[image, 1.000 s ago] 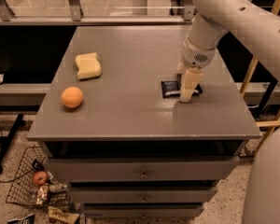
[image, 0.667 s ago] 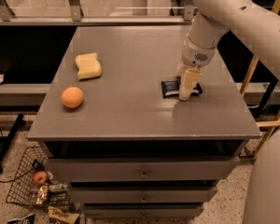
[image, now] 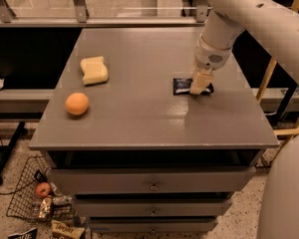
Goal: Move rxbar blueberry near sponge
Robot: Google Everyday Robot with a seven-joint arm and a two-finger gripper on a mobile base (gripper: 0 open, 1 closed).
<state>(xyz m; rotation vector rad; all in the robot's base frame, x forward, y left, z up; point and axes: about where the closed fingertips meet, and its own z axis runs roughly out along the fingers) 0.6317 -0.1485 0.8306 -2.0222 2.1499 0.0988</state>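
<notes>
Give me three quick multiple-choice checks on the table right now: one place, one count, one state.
1. The tool is: A) down at the rxbar blueberry, right of centre; B) above the left edge; C) out of view.
2. Things on the table: A) two; B) three; C) five.
3. The rxbar blueberry and the sponge are: A) touching; B) stacked; C) well apart.
Key: 1A, it meets the dark bar; 2B, bar, sponge, orange fruit; 3C, sponge lies left, bar right.
</notes>
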